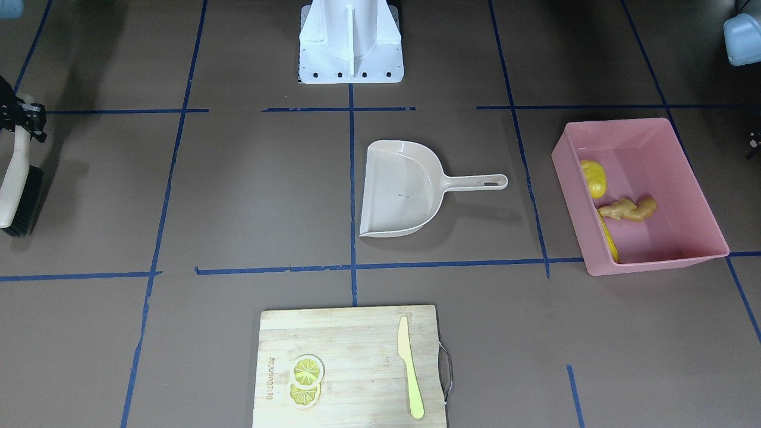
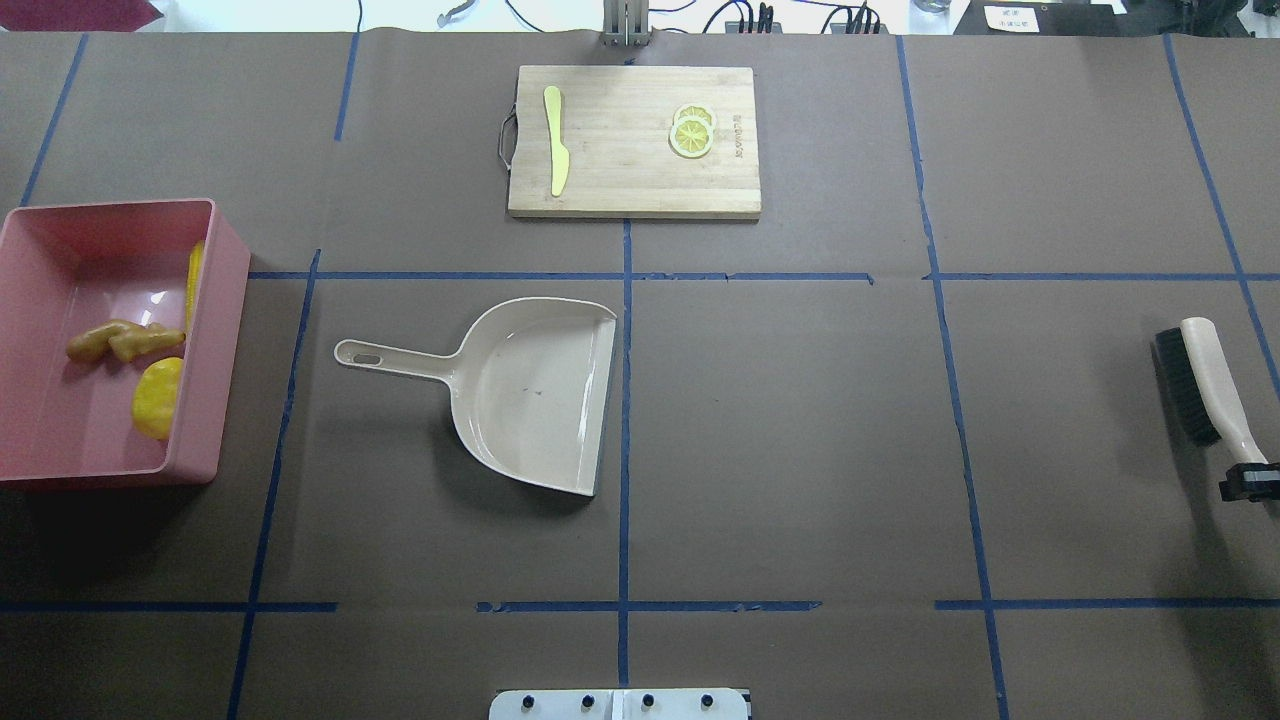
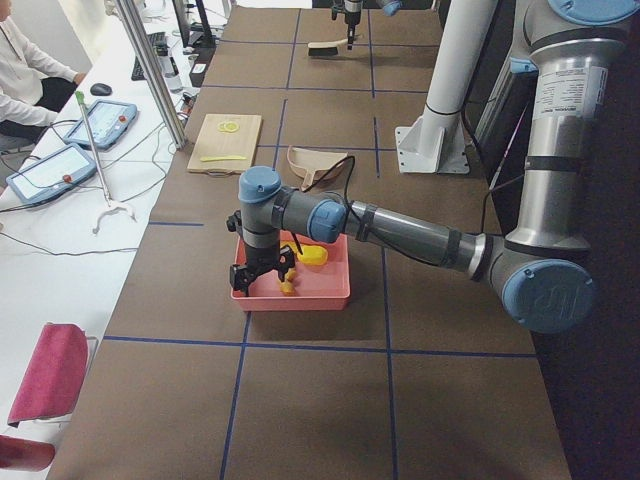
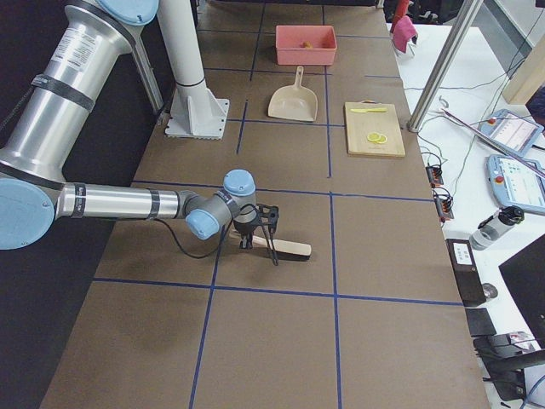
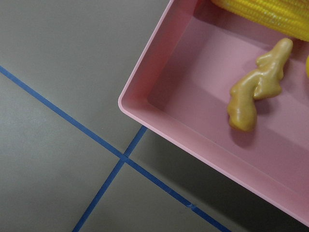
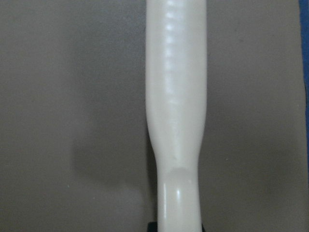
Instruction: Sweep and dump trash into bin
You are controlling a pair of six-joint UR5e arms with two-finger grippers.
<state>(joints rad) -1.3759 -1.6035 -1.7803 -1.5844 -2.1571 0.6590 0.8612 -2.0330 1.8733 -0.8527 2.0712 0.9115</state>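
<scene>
The pink bin (image 1: 618, 123) stands at my left end of the table (image 2: 110, 204). In it lie the corn cob (image 1: 610, 241), the yellow potato (image 1: 593, 177) and the ginger root (image 1: 627, 209). The left wrist view shows the bin's corner (image 5: 145, 72) with the ginger (image 5: 256, 89) and corn (image 5: 260, 12). My left gripper (image 3: 262, 282) hangs over that corner; it is open. My right gripper (image 2: 1248, 483) stands at the handle end of the brush (image 2: 1205, 380), far right. It grips the handle (image 6: 176, 96).
The beige dustpan (image 2: 530, 390) lies empty in the middle of the table, handle toward the bin. A wooden cutting board (image 2: 620, 160) at the far side carries a pale knife (image 2: 555, 140) and lemon slices (image 2: 691, 132). The robot base (image 1: 351, 41) is bolted at the near edge.
</scene>
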